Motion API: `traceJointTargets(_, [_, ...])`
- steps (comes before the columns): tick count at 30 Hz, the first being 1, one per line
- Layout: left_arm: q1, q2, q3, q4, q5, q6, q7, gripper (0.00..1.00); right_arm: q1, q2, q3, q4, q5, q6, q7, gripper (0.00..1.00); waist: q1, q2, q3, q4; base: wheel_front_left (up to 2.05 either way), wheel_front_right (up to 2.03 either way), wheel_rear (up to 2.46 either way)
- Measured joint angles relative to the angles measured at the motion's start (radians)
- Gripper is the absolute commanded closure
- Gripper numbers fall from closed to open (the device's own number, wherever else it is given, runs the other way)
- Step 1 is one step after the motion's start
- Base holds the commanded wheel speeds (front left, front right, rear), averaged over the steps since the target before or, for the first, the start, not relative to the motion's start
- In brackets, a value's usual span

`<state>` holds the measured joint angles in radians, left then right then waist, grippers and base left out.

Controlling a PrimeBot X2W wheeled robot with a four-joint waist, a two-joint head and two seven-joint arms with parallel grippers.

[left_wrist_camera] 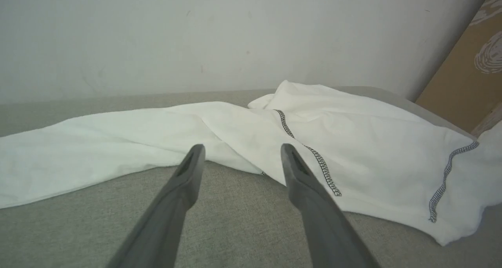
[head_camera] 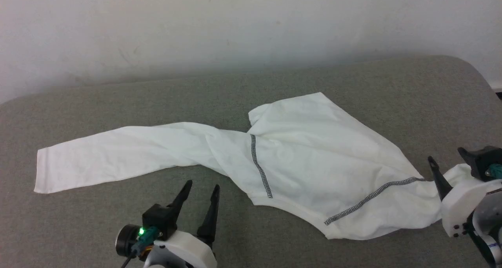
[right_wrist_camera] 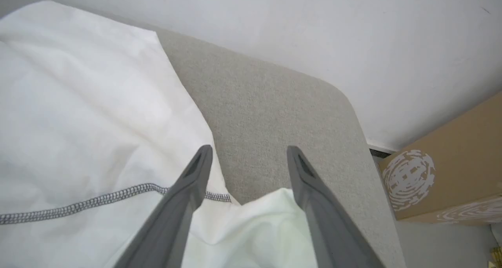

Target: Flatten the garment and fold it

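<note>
The garment [head_camera: 313, 154] is a thin white top with dark grey stitched seams, lying partly spread and wrinkled on a grey padded surface [head_camera: 98, 228]. One sleeve [head_camera: 98, 158] stretches flat to the left. The other sleeve end runs right, under my right gripper [head_camera: 447, 158]. In the right wrist view that gripper [right_wrist_camera: 250, 150] stands open, with a fold of the garment [right_wrist_camera: 78, 123] lying loose between its fingers. My left gripper [head_camera: 203, 185] is open just in front of the garment's near edge, with nothing in it; the left wrist view shows it [left_wrist_camera: 242, 148] pointing at the garment [left_wrist_camera: 372, 142].
A pale wall [head_camera: 235, 24] stands right behind the padded surface. The surface's rounded right corner [right_wrist_camera: 345, 103] drops off close to my right gripper. A brown cardboard box [right_wrist_camera: 451, 170] with white print stands beyond that edge.
</note>
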<state>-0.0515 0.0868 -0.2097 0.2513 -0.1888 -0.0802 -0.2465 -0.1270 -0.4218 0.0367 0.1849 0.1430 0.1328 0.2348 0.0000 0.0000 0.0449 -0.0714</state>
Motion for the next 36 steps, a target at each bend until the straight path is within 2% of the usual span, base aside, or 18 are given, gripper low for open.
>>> traceJointTargets(5, [-0.04,-0.008,-0.049,0.077,-0.035,-0.024,0.1,0.0,0.035,0.111,-0.006,-0.142,-0.041,0.0,-0.067,0.0,0.0,0.0,-0.001,-0.042,0.0,0.0,0.0])
traceJointTargets(10, [-0.099,-0.017,-0.079,0.148,-0.074,-0.026,0.203,0.0,0.08,0.205,0.007,-0.217,-0.058,0.0,-0.127,0.0,0.0,0.0,0.012,-0.086,0.0,0.0,0.0])
traceJointTargets(15, [-0.16,-0.022,-0.089,0.228,-0.102,-0.029,0.275,0.0,0.108,0.258,0.026,-0.216,-0.076,0.0,-0.16,0.0,0.0,0.0,0.042,-0.121,0.0,0.0,0.0])
traceJointTargets(21, [-0.22,-0.018,-0.092,0.303,-0.098,0.003,0.341,0.0,0.113,0.281,0.031,-0.199,-0.087,0.0,-0.177,0.0,0.0,0.0,0.082,-0.153,0.0,0.0,0.0])
traceJointTargets(23, [-0.238,-0.018,-0.096,0.31,-0.102,0.0,0.34,0.79,0.114,0.282,0.03,-0.191,-0.089,0.0,-0.178,0.0,0.0,0.0,0.092,-0.158,0.0,0.0,0.0])
traceJointTargets(24, [-0.243,-0.019,-0.096,0.314,-0.111,-0.005,0.332,1.0,0.116,0.282,0.031,-0.185,-0.089,0.0,-0.176,0.0,0.0001,0.0,0.095,-0.158,0.0,0.0,0.0])
traceJointTargets(31, [-0.228,-0.02,-0.108,0.314,-0.14,-0.025,0.271,1.0,0.148,0.262,0.067,-0.141,-0.07,0.0,-0.12,0.0,0.0001,0.0,0.082,-0.131,0.0,0.0,0.0])
traceJointTargets(36, [-0.136,-0.005,-0.082,0.231,-0.174,-0.021,0.236,1.0,0.182,0.245,0.076,-0.117,-0.041,0.0,-0.084,0.0,0.0,0.0,0.054,-0.087,0.0,0.0,0.0])
